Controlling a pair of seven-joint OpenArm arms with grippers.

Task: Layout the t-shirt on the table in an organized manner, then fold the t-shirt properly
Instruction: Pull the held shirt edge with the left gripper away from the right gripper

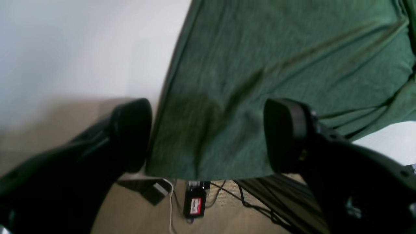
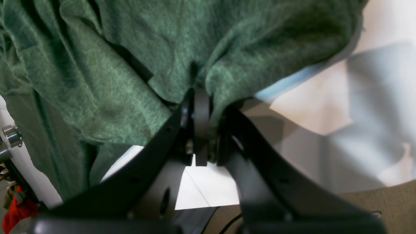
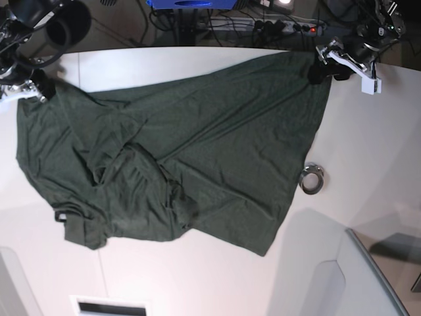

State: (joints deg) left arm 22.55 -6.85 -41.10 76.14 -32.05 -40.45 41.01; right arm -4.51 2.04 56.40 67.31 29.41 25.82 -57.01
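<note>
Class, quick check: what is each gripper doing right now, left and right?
Left gripper: open, fingers spread either side of the t-shirt corner, not clamped.
Right gripper: shut on the t-shirt, cloth pinched between its fingers.

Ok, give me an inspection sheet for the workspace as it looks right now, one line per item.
Surface: white table, thin seams, curved edge.
Job's things: dark green t-shirt spread out but wrinkled, bunched at its lower left; one corner hangs past the far table edge.
Clutter: small metal ring on the table beside the shirt's edge.
Grippers: left gripper open, jaws either side of the shirt's corner; right gripper shut on the t-shirt.
Cables: black and white leads on the floor; power strip beyond the table.
Surroundings: beige floor, blue object at the far side.
</note>
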